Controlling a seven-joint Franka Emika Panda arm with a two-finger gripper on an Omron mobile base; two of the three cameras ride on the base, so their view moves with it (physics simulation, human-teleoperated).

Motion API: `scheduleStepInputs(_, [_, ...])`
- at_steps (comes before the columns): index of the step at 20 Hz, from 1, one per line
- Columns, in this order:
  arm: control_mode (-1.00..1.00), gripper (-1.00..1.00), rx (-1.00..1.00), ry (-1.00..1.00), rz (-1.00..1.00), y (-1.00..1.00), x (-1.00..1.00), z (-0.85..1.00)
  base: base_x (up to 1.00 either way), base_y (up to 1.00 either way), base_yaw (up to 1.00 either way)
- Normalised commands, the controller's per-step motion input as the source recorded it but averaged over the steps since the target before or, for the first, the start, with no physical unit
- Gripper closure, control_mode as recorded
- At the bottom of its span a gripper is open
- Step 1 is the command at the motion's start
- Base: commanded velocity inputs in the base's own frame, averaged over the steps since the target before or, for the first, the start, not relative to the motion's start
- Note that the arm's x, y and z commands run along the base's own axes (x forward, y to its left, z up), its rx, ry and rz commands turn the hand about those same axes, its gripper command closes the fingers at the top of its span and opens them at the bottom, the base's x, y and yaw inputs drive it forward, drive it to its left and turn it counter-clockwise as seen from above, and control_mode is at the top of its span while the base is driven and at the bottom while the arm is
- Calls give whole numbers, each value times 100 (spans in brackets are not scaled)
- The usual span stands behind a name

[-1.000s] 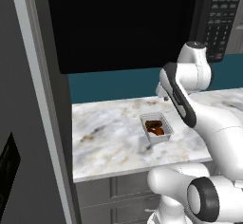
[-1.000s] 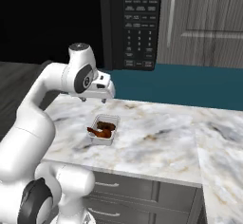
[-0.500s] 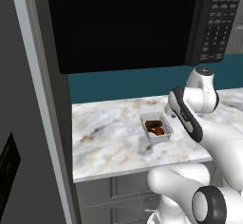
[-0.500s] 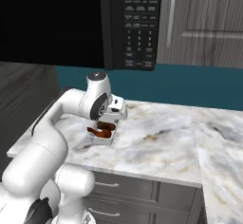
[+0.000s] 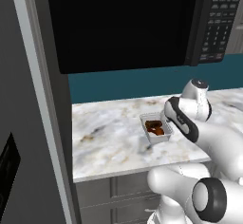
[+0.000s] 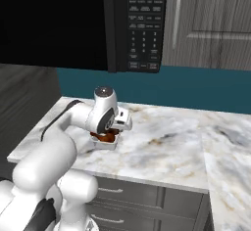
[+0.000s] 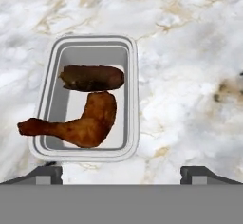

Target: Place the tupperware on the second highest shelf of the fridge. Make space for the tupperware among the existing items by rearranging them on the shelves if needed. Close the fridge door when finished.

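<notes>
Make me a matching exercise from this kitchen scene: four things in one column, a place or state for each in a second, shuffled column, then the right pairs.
Things
1. tupperware
2. claw
3. microwave
4. fridge door

Places or states
A. mounted above the counter, keypad on its front
B. tall grey slab at the left edge of the left base view
C. sitting on the marble counter with chicken pieces inside
D. wide open, holding nothing, hovering over the container

Pairs: 1-C, 2-D, 3-A, 4-B
</notes>
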Motion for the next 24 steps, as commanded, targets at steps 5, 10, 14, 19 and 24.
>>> scheduleStepInputs(5, [-100,-100,4,3,0,-5,26,-13,0,0,0])
scheduleStepInputs(10, [-100,-100,1,0,0,-2,17,-28,0,0,0])
scheduleStepInputs(14, [-100,-100,1,0,0,-1,17,-35,0,0,0])
scheduleStepInputs(19, [-100,-100,1,0,0,-4,15,-35,0,0,0])
scheduleStepInputs(24, [-100,-100,1,0,0,-8,14,-28,0,0,0])
